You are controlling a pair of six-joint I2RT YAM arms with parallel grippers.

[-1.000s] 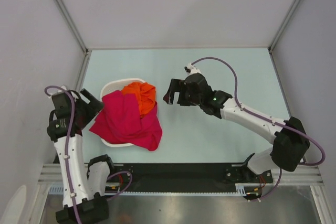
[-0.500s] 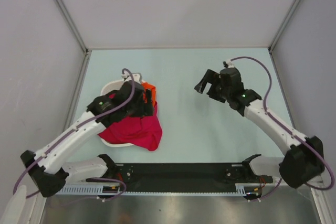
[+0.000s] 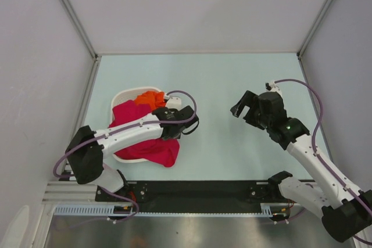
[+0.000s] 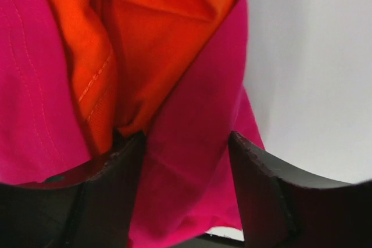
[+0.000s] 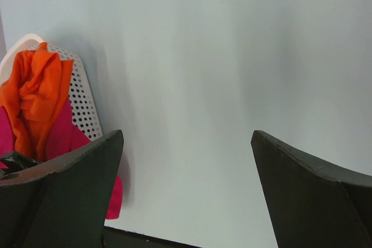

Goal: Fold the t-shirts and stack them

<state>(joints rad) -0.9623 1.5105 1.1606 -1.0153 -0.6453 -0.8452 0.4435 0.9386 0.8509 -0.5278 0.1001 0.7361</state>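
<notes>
The t-shirts (image 3: 145, 146) are lying piled in the white basket (image 3: 119, 98) near the counter's (image 3: 221, 74) left edge. The left hand (image 4: 186, 143) is reaching in, fingers spread around a pink fold. The right hand (image 3: 244, 108) is hanging spread wide, holding nothing.

Left arm was swung from its folded stance left of the basket (image 3: 118, 98), over the heap, and stretched across the basket's near side. The left gripper (image 3: 190, 121) is now placed at the basket's right rim, with the crimson shirt (image 3: 152, 150) lying between its parted fingers. The right gripper (image 3: 243, 107) was drawn back from just right of the basket to well apart on that side.
</notes>
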